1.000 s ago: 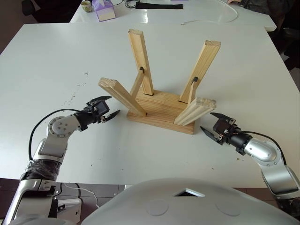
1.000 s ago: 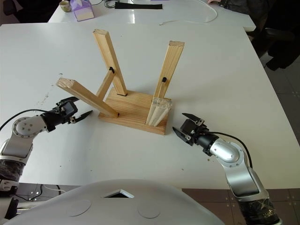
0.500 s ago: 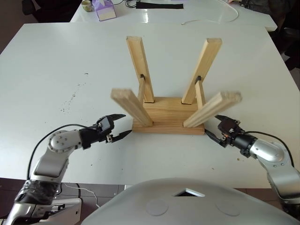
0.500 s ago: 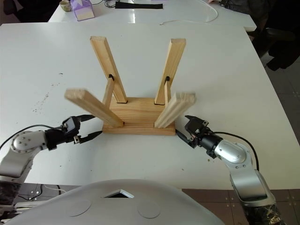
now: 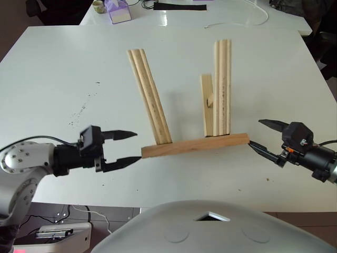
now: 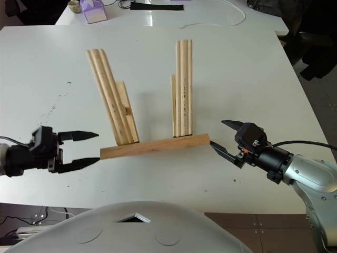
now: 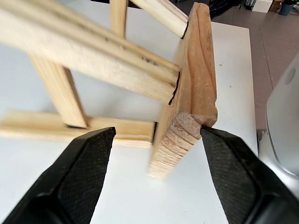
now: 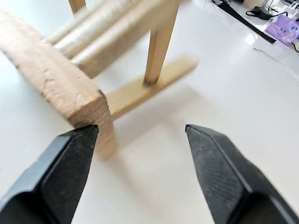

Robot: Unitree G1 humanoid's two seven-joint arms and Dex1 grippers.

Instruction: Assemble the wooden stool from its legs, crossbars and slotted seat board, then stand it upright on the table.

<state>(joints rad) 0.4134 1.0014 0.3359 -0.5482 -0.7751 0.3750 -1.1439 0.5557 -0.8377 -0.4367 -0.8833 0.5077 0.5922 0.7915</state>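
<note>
Tipped stool (image 5: 174,113) between two open pincers

Nearest, the left pincer (image 5: 137,146) and right pincer (image 5: 255,132) both gape wide with nothing in their grip, one at each end of the seat board (image 5: 195,145), lower fingertips right at its end faces. The stool sits mid-surface (image 5: 63,68), board edge-on, legs (image 5: 150,100) pointing away. Beyond stand a tissue box (image 5: 117,10) and a cup (image 5: 97,6).

We are looking at silver, rounded shells on the left arm (image 5: 21,161) at eight o'clock and the right arm (image 6: 310,176) at four, thin black cables (image 5: 37,138), and tapered black fingers (image 7: 84,177) with dimpled pads.
</note>
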